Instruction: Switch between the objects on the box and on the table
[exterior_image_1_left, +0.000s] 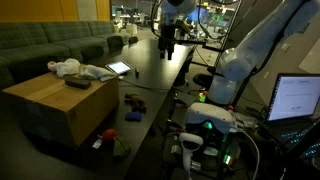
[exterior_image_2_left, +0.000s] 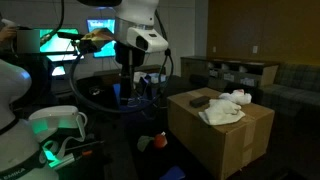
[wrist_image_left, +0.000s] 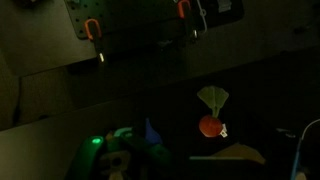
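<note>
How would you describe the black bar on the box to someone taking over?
Find the large tan cardboard box near the green sofa. On its flat top lies a crumpled white cloth, with the small black bar beside it. The bar is the only dark, straight-edged thing up there.

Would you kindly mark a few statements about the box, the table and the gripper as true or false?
1. The white cloth lies on top of the cardboard box. True.
2. The tablet lies on the box. False: it lies on the black table.
3. The blue block lies on the table. True.
4. The gripper holds the black bar. False: the bar lies on the box beside the cloth, and the gripper hangs empty above the table.
</note>
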